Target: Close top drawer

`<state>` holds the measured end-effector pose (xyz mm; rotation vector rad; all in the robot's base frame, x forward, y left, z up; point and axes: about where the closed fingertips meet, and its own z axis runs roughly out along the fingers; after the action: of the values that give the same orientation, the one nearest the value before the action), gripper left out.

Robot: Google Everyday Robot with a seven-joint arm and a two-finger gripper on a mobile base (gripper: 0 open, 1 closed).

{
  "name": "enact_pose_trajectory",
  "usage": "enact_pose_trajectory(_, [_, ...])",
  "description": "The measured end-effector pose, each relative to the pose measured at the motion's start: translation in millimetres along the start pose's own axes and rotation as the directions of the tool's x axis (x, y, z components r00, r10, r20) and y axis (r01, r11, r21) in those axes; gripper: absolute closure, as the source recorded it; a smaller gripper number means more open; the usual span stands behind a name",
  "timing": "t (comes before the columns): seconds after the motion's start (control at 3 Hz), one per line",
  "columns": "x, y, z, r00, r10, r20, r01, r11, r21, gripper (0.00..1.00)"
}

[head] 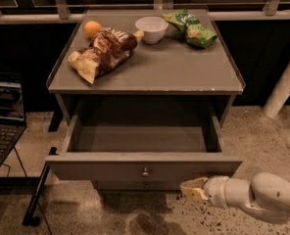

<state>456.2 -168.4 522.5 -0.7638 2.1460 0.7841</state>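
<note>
The top drawer [144, 166] of the grey cabinet is pulled out wide, its inside bare, with a small round metal knob [145, 172] at the centre of its front panel. My gripper [193, 189] reaches in from the lower right on a white arm [255, 195]. It sits just below the right part of the drawer's front panel, close to it, to the right of the knob. A second knob [145, 184] of a lower drawer shows under the front panel.
On the cabinet top [184, 67] lie a brown snack bag [102, 53], an orange [91, 28], a white bowl [151, 29] and a green chip bag [190, 28]. A laptop [3, 116] stands at the left. A white post [282, 89] stands at the right.
</note>
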Motion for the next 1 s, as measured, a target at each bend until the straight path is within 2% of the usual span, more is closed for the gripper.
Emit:
enact_pose_trajectory(0.33, [1.0, 1.5, -0.7, 1.0, -0.001, 0.0, 0.001, 1.0, 0.0, 1.0])
enact_pose_trajectory(0.67, [-31.5, -16.4, 19.3, 0.999, -0.048, -0.001, 0.048, 0.9988, -0.005, 1.0])
enact_pose_trajectory(1.0, [-33.6, -16.8, 20.0, 0.999, -0.054, -0.001, 0.054, 0.9985, -0.005, 1.0])
